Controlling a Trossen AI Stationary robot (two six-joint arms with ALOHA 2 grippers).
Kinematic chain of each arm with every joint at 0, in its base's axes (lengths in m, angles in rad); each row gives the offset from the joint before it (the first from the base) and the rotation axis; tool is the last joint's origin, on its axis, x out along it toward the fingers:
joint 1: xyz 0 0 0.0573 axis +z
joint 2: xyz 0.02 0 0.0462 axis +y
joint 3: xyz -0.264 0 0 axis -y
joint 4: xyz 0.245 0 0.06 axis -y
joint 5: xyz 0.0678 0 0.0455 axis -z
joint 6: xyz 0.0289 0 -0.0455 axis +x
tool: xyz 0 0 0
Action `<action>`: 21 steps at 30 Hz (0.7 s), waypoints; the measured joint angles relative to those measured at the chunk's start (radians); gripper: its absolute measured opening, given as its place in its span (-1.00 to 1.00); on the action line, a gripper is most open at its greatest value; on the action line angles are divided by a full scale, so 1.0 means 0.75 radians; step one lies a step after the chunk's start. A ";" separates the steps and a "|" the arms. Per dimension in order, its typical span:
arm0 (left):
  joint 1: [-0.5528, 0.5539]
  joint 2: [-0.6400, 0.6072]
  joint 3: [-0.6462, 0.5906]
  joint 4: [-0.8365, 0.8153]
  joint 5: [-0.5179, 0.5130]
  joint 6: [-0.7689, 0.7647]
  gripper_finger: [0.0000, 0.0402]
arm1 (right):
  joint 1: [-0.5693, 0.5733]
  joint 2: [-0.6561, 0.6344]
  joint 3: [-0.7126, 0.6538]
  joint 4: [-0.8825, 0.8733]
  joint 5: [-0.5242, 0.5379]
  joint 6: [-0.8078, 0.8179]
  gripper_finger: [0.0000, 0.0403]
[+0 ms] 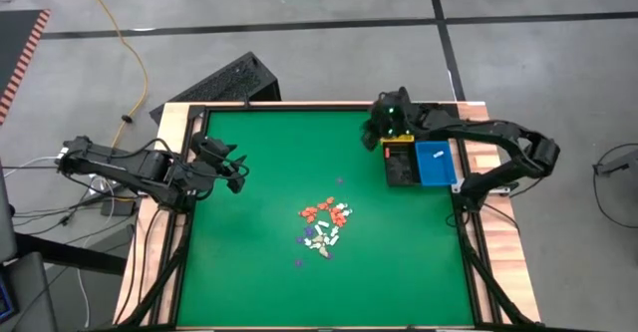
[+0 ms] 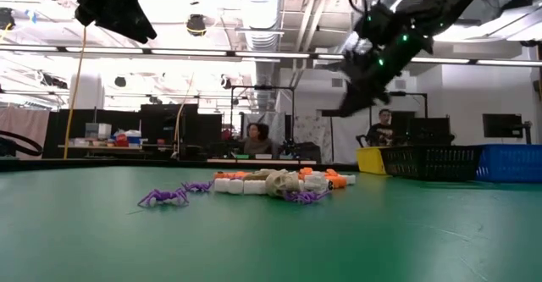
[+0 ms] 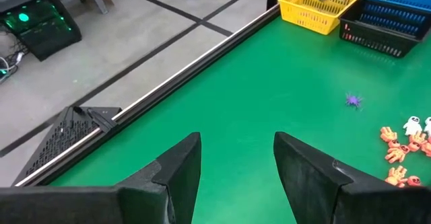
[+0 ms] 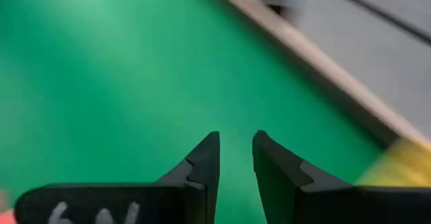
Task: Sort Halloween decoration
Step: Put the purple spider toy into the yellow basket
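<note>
A: where's the Halloween decoration [image 1: 324, 227] sitting?

B: loose heap mid-desk – orange-red bits [image 1: 319, 210] on the far side of the pile, cream-white ones [image 1: 327, 237] on the near side, a few purple mixed in.

A: any strays?

B: yep – one purple spider [image 2: 163, 197] just off the pile, another purple one [image 3: 353, 101] lying apart toward the bins.

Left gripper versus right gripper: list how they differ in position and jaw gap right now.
Position: the left gripper hovers over the table's left side, away from the bins; the right gripper sits at the far right, beside the yellow bin.
Jaw gap: the left gripper's jaws are about half open; the right gripper's are only slightly parted.
Shared: both are empty, and neither is over the trinket pile.
</note>
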 joint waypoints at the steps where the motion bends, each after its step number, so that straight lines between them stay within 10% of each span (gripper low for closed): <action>1: 0.000 0.000 0.000 0.000 0.000 0.000 -0.11 | 0.039 0.003 0.000 0.031 -0.077 -0.007 -0.44; 11: 0.000 0.000 0.000 -0.006 0.000 0.000 -0.11 | 0.495 0.122 0.001 0.113 0.115 -0.129 -0.44; 21: -0.002 0.000 0.000 -0.008 -0.002 0.001 -0.11 | 0.597 0.399 0.000 0.196 0.305 -0.087 -0.43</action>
